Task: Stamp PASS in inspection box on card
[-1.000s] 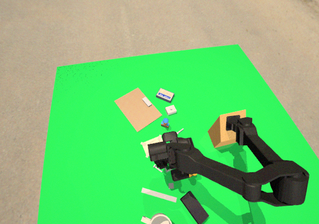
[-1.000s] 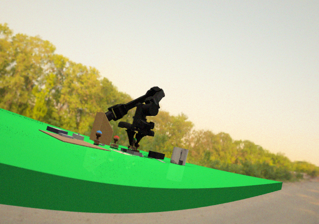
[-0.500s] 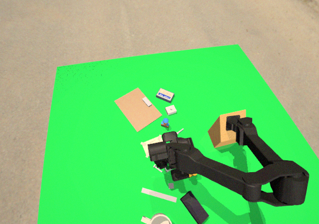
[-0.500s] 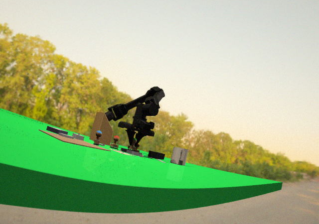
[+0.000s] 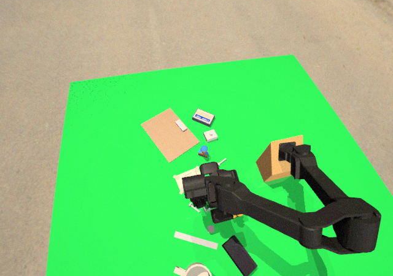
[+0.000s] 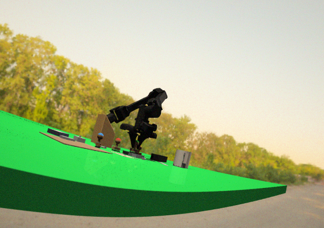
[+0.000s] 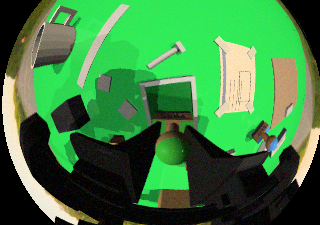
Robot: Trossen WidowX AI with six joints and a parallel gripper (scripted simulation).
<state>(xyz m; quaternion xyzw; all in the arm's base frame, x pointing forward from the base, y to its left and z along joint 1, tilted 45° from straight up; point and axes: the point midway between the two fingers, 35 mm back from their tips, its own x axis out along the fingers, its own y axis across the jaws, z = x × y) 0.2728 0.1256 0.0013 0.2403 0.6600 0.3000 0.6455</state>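
Note:
My gripper (image 6: 135, 147) (image 7: 172, 127) is shut on the green-knobbed stamp (image 6: 136, 142) (image 7: 172, 150), held upright. The stamp's wooden base, with small lettering, is over the near part of the grey-framed ink pad (image 7: 143, 97) (image 6: 133, 155); whether it touches the dark green surface cannot be told. The arm hides the grip in the top view. The cream card (image 5: 179, 180) (image 7: 230, 80) lies taped at its corners, to the right in the wrist view. Its outlined box (image 7: 239, 85) shows no visible print. A blue-knobbed stamp (image 5: 204, 149) (image 6: 100, 136) (image 7: 271, 143) and a red-knobbed stamp (image 6: 118, 140) stand apart from it.
A mug (image 5: 198, 270) (image 6: 180, 158) (image 7: 57, 42), a dark block (image 5: 239, 255) (image 6: 158, 157) (image 7: 70, 114) and a pale strip (image 5: 195, 240) (image 7: 100, 45) lie on one side. A brown board (image 5: 167, 137) (image 7: 283, 85) lies beyond the card. A tan wedge (image 5: 266, 162) (image 6: 100, 128) stands near the arm.

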